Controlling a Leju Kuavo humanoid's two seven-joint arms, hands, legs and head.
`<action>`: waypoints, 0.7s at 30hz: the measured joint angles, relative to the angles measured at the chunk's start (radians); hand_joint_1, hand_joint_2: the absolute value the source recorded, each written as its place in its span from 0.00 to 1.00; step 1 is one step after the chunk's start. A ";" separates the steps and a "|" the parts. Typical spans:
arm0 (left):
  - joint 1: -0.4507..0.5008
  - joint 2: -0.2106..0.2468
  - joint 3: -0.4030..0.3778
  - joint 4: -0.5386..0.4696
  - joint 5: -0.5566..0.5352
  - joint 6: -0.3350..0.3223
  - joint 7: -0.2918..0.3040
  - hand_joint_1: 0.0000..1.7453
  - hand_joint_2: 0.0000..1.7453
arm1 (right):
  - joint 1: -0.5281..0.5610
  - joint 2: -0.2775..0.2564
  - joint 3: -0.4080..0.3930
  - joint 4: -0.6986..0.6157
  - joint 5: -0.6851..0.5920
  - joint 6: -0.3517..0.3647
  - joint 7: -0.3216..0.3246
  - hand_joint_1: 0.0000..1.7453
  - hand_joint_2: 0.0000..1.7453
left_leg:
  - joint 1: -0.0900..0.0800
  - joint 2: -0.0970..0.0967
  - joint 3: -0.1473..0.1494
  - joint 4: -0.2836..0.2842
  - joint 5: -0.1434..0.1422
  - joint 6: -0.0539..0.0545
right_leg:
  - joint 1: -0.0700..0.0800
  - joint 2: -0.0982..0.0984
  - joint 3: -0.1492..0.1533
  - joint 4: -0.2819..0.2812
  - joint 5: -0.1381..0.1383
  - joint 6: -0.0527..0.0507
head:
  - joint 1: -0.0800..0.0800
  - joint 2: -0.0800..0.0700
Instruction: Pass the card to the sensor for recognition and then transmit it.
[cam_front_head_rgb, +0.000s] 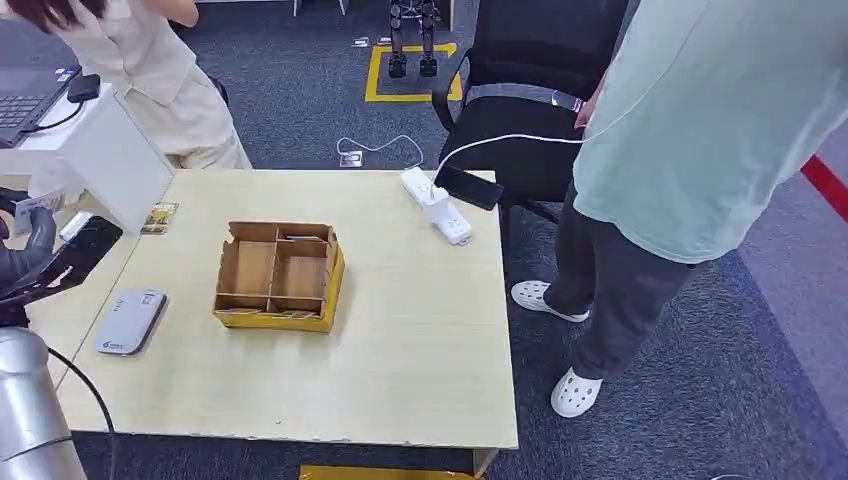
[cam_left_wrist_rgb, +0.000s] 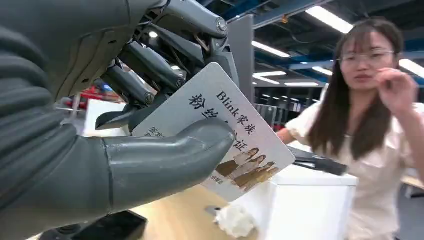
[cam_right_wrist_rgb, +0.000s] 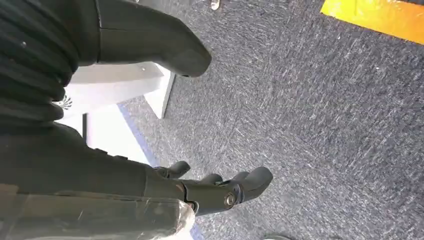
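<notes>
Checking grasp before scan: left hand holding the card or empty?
Holding. Thumb presses the card against the left hand fingers.

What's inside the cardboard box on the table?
The cardboard box has dividers splitting it into compartments. Most show only bare cardboard floor. A thin dark thing lies in the far compartment; what it is I cannot tell. The near wall hides part of the nearest compartments.

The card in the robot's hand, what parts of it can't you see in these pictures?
- Card, left wrist view: the thumb covers the middle of the print.
- Card, head view: too small to read and partly behind the left hand.
- Its back side: no view shows it.
</notes>
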 joint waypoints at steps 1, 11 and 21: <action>0.000 0.000 0.007 0.005 0.000 0.001 -0.005 1.00 1.00 | 0.000 0.002 -0.007 0.000 0.003 0.000 0.000 0.00 1.00 | 0.000 0.000 0.000 0.000 0.000 0.000 | 0.000 0.000 0.000 0.000 0.000 0.000 | 0.000 0.000; 0.019 0.010 0.052 0.008 0.025 0.007 -0.053 1.00 1.00 | 0.000 0.011 -0.025 0.000 0.033 -0.002 -0.005 0.00 1.00 | 0.000 -0.001 0.000 0.000 0.000 0.000 | 0.000 0.000 0.000 0.000 0.000 0.000 | 0.000 0.000; -0.037 -0.013 -0.036 0.015 0.005 0.029 -0.033 1.00 1.00 | -0.005 0.020 -0.044 0.000 0.075 -0.004 -0.027 0.00 1.00 | 0.000 -0.002 -0.001 0.002 0.001 0.002 | 0.000 -0.001 -0.001 -0.001 0.001 0.001 | 0.000 0.000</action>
